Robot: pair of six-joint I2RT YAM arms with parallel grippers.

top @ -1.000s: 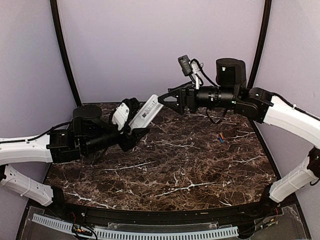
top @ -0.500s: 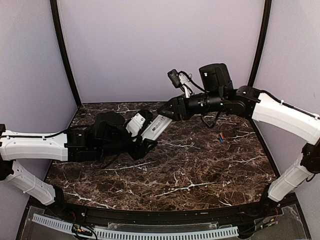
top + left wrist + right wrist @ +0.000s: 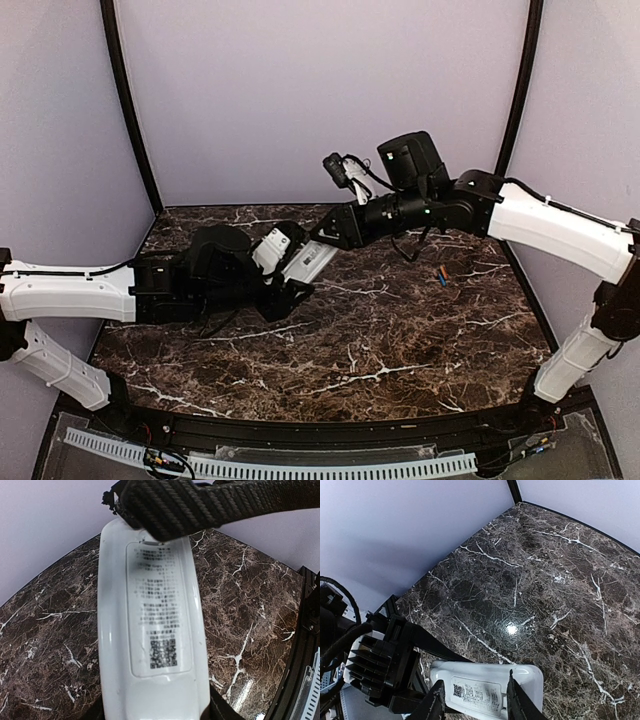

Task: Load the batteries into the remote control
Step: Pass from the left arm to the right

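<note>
The white remote control [image 3: 308, 260] is held with its labelled back facing up, above the table's back left. My left gripper [image 3: 285, 276] is shut on its near end; in the left wrist view the jaws [image 3: 155, 715] clamp the sides of the remote [image 3: 150, 630]. My right gripper [image 3: 322, 237] is open at the remote's far end. In the right wrist view its fingers [image 3: 476, 676] straddle the label on the remote [image 3: 485, 692]. One right finger [image 3: 200, 505] crosses the remote's far end. The orange-red and blue batteries [image 3: 440, 276] lie on the table at the right.
The dark marble table [image 3: 360, 340] is walled by pale purple panels at the back and sides. A black rail and a white cable strip [image 3: 270, 465] run along the near edge.
The left arm has carried the remote right and lower. The right gripper has moved left and down onto the remote's far end.
</note>
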